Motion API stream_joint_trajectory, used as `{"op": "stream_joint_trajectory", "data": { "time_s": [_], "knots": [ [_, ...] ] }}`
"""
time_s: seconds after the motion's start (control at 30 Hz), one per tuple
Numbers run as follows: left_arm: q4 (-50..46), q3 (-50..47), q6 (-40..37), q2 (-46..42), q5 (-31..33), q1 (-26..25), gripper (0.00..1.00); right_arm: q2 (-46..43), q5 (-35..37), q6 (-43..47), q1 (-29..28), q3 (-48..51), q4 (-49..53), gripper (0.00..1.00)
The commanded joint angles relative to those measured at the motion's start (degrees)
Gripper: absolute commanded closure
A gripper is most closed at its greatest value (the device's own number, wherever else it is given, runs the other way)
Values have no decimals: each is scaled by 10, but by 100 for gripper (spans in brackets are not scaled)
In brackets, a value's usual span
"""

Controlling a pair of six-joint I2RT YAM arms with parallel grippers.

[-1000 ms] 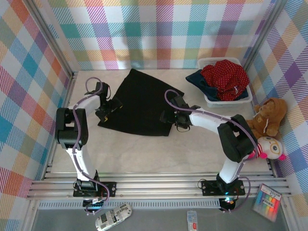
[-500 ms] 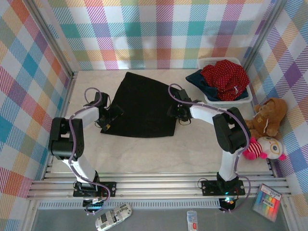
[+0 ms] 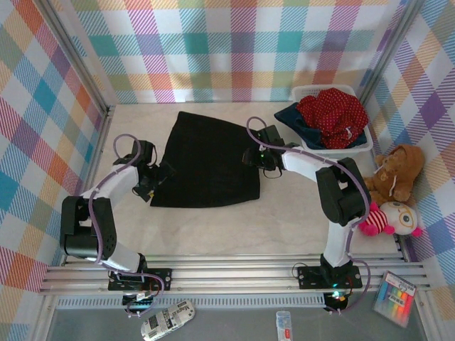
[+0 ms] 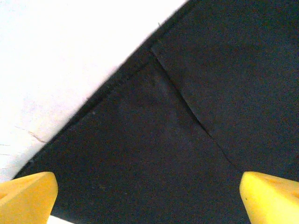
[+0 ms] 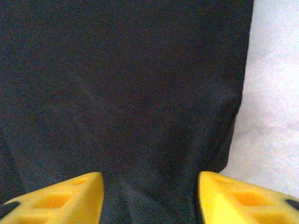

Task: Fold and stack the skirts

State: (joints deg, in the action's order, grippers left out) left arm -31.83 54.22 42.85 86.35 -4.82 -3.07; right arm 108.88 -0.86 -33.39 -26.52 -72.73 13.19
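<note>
Slid farther across the black skirt [image 3: 206, 160], the right gripper [image 5: 149, 193] straddles cloth half-open, holding nothing; left gripper [image 4: 149, 193] gapes empty. Closing now risks bunching fabric beneath.

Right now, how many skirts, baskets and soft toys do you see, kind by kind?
Skirts: 3 (plain black cloth skirt flat on the table; red skirt with white dots and dark blue denim cloth in the white plastic mesh basket; more may lie hidden)
Baskets: 1
Soft toys: 2 (brown teddy bear, white and pink plush doll)
Total: 6
</note>
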Motion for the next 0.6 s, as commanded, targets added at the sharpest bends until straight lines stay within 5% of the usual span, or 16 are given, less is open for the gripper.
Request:
{"op": "stream_joint_trajectory", "data": {
  "time_s": [0.0, 0.27, 0.47, 0.57],
  "knots": [
    [-26, -9, 1, -14, 15, 8, 0, 29, 30, -5, 8, -21, 61, 36],
    [-30, -11, -1, -9, 23, 11, 0, 47, 4, -6, 8, -23, 50, 48],
    [-57, -14, 3, -27, 71, 20, 0, 14, -101, 23, 8, -6, -30, 83],
    [-68, -29, 14, -49, 98, 28, 0, -26, -169, 19, 8, 30, -109, 91]
  ]
}}
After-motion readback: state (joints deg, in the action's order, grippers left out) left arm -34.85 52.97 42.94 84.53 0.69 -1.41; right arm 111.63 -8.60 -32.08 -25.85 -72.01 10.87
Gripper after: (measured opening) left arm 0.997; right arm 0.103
